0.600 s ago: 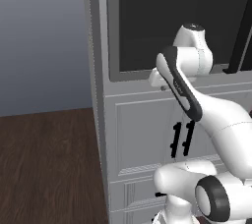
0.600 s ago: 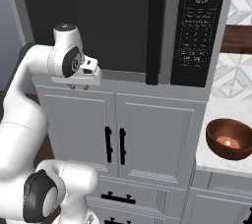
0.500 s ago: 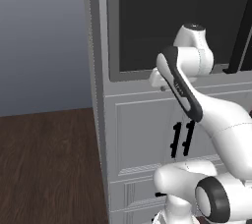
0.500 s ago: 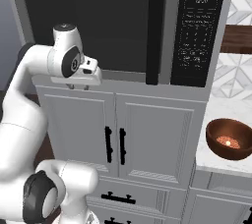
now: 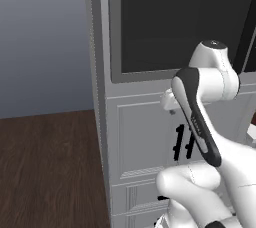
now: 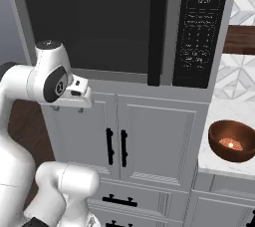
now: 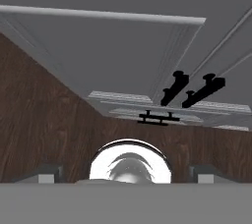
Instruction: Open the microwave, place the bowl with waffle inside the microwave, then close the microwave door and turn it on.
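The microwave (image 6: 119,27) sits above grey cabinets, and the microwave door (image 5: 180,24) with its dark window is shut. A black vertical strip (image 6: 157,27) runs down the door's right edge, next to the keypad (image 6: 199,27). To the right, on a counter, stands the reddish-brown bowl (image 6: 231,140) with the orange waffle (image 6: 230,143) inside. My gripper (image 6: 67,108) hangs just below the microwave's lower left corner, pointing down, far from the bowl. It also appears as my gripper (image 5: 170,108) and my gripper (image 7: 126,175); its fingertips (image 7: 47,174) stand wide apart, open and empty.
Grey cabinet doors with black handles (image 6: 116,147) are below the microwave, with a drawer handle (image 6: 117,201) lower down. Dark wooden floor (image 5: 45,167) lies to the left. The white counter (image 6: 219,164) carrying the bowl stands at the right.
The arm's upper joints and the hand have dropped a little and shifted left in front of the cabinet. The microwave, the bowl and the cameras have not moved.
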Controlling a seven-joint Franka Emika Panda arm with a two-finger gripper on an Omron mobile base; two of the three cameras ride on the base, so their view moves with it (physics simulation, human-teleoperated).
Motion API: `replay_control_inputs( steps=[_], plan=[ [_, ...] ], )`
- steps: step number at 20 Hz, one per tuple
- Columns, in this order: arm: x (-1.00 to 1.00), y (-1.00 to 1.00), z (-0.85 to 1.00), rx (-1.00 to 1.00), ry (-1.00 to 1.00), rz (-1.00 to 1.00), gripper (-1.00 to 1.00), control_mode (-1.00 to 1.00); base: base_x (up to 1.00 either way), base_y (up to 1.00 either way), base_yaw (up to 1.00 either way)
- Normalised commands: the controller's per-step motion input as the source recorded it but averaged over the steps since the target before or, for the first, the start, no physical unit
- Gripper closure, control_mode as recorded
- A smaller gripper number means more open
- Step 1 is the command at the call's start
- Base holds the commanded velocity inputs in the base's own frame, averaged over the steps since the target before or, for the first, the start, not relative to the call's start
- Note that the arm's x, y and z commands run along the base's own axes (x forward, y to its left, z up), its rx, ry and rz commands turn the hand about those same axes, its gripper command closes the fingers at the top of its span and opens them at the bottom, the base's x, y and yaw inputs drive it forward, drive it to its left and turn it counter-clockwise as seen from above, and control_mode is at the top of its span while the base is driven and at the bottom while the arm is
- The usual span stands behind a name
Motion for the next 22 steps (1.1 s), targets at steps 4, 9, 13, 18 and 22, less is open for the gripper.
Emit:
replay_control_inputs(
  steps=[4,9,13,18,22],
  plan=[
    [-0.54,0.00,-0.18,0.00,0.00,-0.05,-1.00,-1.00,0.00,0.00,0.00],
    [-0.21,0.00,-0.01,0.00,0.00,-0.06,-1.00,-1.00,0.00,0.00,0.00],
    [-0.14,0.00,0.00,0.00,0.00,-0.03,-1.00,1.00,-0.05,0.00,-0.01],
    [0.00,0.00,0.00,0.00,0.00,0.00,-1.00,1.00,-0.15,-0.25,-0.03],
    [0.00,0.00,0.00,0.00,0.00,0.00,-1.00,1.00,-0.23,-0.50,0.00]
  ],
)
